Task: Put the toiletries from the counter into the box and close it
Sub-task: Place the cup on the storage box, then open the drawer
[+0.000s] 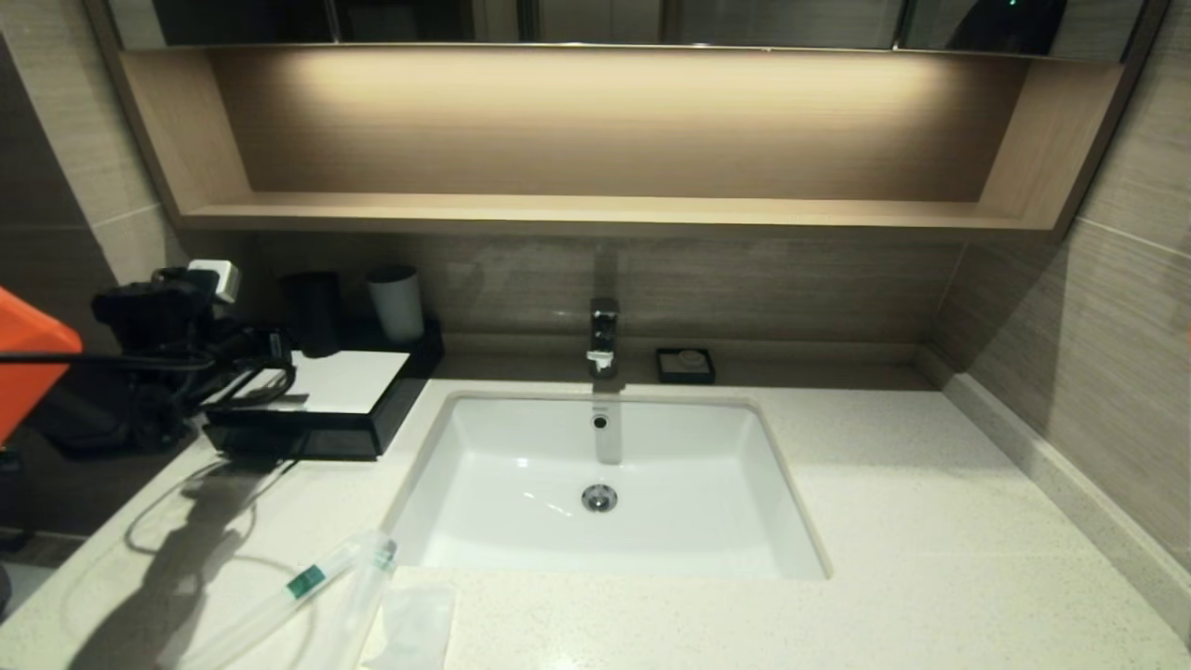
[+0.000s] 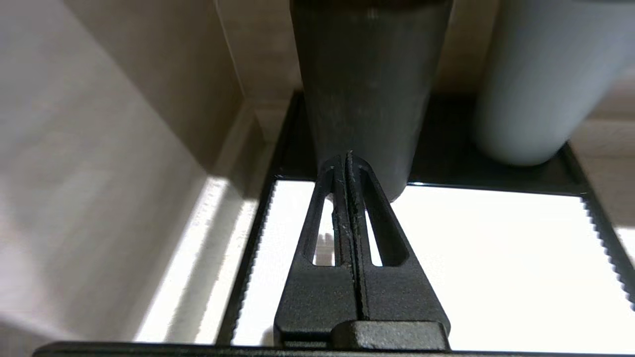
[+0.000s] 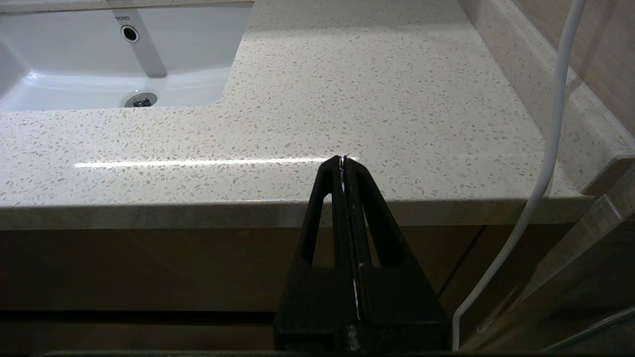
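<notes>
The black box (image 1: 326,409) with its white top panel (image 2: 471,258) stands at the back left of the counter (image 1: 912,521). My left gripper (image 1: 279,358) hovers low over that panel, shut and holding nothing, its tips (image 2: 346,157) just short of the dark grey cup (image 2: 367,89). The toiletries lie at the counter's front left: a long clear packet with a green label (image 1: 307,582), a second slim packet (image 1: 365,596) and a flat white sachet (image 1: 414,623). My right gripper (image 3: 343,159) is shut and empty, parked in front of the counter's front edge.
A pale grey cup (image 1: 395,302) stands beside the dark cup (image 1: 312,312) behind the box. The white sink (image 1: 605,484) with its faucet (image 1: 603,335) fills the middle, and a small black soap dish (image 1: 685,365) sits behind it. A white cable (image 3: 545,148) hangs near the right gripper.
</notes>
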You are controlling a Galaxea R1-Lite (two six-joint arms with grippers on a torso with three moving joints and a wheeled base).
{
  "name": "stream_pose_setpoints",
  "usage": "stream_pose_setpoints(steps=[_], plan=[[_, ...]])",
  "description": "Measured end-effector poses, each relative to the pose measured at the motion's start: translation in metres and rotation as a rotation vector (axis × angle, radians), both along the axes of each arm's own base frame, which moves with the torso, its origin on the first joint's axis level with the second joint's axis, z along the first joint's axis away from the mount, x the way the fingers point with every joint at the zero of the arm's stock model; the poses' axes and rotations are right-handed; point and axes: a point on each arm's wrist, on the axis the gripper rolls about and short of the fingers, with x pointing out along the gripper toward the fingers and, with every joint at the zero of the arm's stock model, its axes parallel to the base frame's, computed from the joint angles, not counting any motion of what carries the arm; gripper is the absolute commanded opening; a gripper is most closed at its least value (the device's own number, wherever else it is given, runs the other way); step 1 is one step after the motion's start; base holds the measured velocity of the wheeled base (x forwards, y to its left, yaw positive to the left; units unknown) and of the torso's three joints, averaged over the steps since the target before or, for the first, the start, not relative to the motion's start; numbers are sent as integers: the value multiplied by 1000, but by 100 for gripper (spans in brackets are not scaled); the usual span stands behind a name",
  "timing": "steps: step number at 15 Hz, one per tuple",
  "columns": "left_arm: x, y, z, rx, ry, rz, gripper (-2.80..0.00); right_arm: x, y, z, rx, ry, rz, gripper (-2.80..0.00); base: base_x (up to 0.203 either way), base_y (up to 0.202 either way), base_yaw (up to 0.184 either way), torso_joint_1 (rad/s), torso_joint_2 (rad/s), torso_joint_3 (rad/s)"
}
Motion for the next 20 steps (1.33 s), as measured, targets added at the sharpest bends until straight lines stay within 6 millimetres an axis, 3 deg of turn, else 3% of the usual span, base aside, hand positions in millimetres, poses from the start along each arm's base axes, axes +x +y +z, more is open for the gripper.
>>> stream_pose_setpoints(steps=[5,8,13,20], plan=[[-21,-1,9,-2,4,14,-280,0,0,0,0,0,1,-280,0,0,0,0,0,0],[-42,-12,10,-4,39,11,-280,0,0,0,0,0,1,-280,0,0,0,0,0,0],[-107,-35,46,26,19,10,-280,0,0,0,0,0,1,-280,0,0,0,0,0,0],[-181,-56,66,36,-48,-31,-280,0,0,0,0,0,0,-280,0,0,0,0,0,0]])
